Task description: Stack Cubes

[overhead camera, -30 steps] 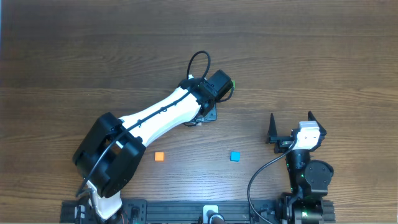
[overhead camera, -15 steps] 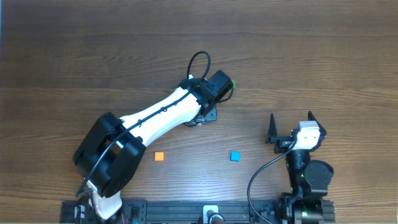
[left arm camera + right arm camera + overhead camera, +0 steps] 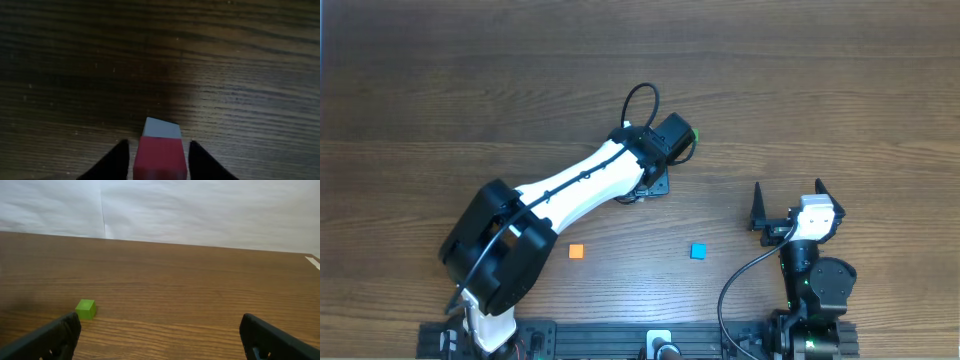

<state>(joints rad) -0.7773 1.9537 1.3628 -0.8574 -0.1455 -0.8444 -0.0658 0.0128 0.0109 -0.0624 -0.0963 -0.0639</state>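
Red cube [image 3: 159,159], grey cube [image 3: 161,128], wood-grain tbl [image 3: 225,75]

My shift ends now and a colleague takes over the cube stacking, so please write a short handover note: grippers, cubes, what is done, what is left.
Left gripper: at the middle of the table, around a red cube; whether it grips is unclear. A pale cube shows just beyond the red one; stacked or not, I cannot tell.
Right gripper: open, empty, near its base.
Loose on the table: orange cube, blue cube, green cube.
Done: at most one cube stacked. Left: check that, then stack the others.
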